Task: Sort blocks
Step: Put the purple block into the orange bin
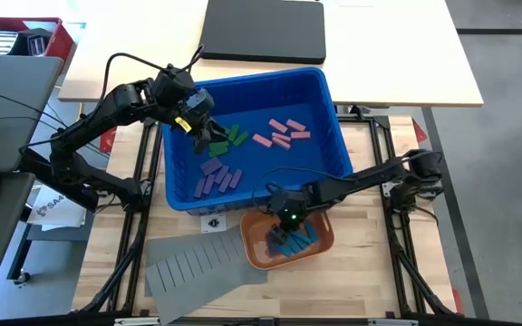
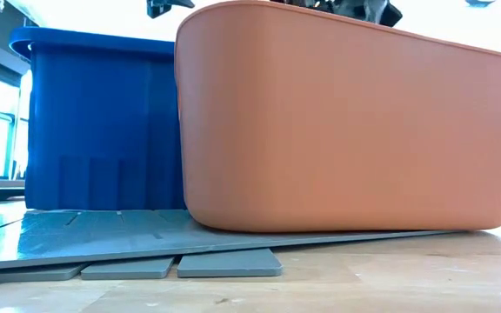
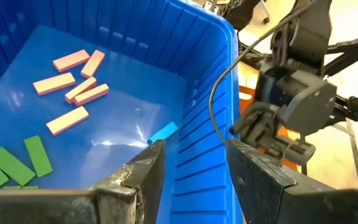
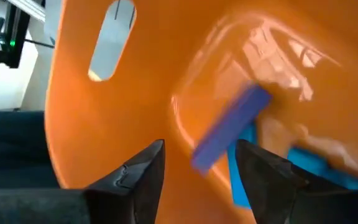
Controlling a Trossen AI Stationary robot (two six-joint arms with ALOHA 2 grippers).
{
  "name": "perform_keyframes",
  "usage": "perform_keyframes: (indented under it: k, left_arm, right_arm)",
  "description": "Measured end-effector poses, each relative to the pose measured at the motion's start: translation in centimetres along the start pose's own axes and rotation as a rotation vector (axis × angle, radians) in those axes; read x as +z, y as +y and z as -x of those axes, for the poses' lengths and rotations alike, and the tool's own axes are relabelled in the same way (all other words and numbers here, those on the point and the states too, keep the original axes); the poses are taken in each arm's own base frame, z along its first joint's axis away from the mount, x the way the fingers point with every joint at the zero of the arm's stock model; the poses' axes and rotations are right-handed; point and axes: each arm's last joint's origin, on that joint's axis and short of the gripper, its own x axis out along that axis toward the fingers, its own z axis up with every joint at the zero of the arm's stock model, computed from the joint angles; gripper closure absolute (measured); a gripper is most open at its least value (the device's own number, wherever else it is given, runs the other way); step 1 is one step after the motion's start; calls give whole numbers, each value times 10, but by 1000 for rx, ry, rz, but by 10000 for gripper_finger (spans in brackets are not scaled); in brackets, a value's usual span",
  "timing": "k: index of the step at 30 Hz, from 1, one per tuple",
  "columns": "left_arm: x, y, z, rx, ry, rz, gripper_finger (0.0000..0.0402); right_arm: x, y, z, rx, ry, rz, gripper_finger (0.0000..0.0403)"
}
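Blocks lie in two containers, and the blue bin (image 1: 333,136) in the middle of the table serves as the landmark. On its near side, touching its front wall, sits the orange tray (image 1: 254,252), resting partly on the grey slotted divider sheet (image 1: 198,268). A few blue blocks (image 1: 293,241) lie in the tray. The right gripper (image 1: 287,217) hangs over the tray just in front of the bin's front wall; in its wrist view its fingers (image 4: 138,174) stand apart with nothing clamped, and one purple block (image 4: 229,127) shows tilted just beyond them, against the tray's orange floor; whether it touches the floor cannot be told.

Inside the bin, purple blocks (image 1: 217,177) lie near the front left corner, one blue block (image 3: 163,132) lies by the front wall, green blocks (image 1: 234,136) sit left of centre, and pink blocks (image 1: 281,134) are scattered toward the middle and back. The left gripper (image 1: 203,136) reaches over the bin's left wall beside the green blocks, its fingers (image 3: 135,180) spread moderately and holding nothing.

Beyond the bin's far wall lies a dark flat case (image 1: 263,30).
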Motion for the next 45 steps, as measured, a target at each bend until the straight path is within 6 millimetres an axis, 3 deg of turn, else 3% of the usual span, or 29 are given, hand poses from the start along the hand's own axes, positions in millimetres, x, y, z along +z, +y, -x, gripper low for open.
perform_keyframes:
  k: [6, 13, 18, 23, 28, 34, 45]
  left_arm:
    - [-4, 3, -4, 50, 35, 10, 237]
    - [-24, 15, -27, 131, 161, 46, 237]
    - [-42, 32, -63, 196, 280, 204, 237]
    - [-62, 54, -114, 280, 446, 386, 230]
    - [-80, 74, -168, 330, 605, 442, 205]
    - [-99, 91, -220, 358, 699, 469, 190]
    - [-114, 98, -264, 400, 678, 475, 190]
  right_arm:
    - [-19, 11, 39, -57, 9, -3, 210]
    - [-35, 36, 108, 88, -114, -2, 209]
    - [-35, 34, 161, 111, -366, -95, 209]
    - [-28, 22, 197, 114, -547, -159, 208]
    - [-18, 10, 212, 88, -613, -139, 208]
    - [-10, 1, 218, 101, -581, -87, 208]
    - [-12, -10, 220, 77, -475, -70, 208]
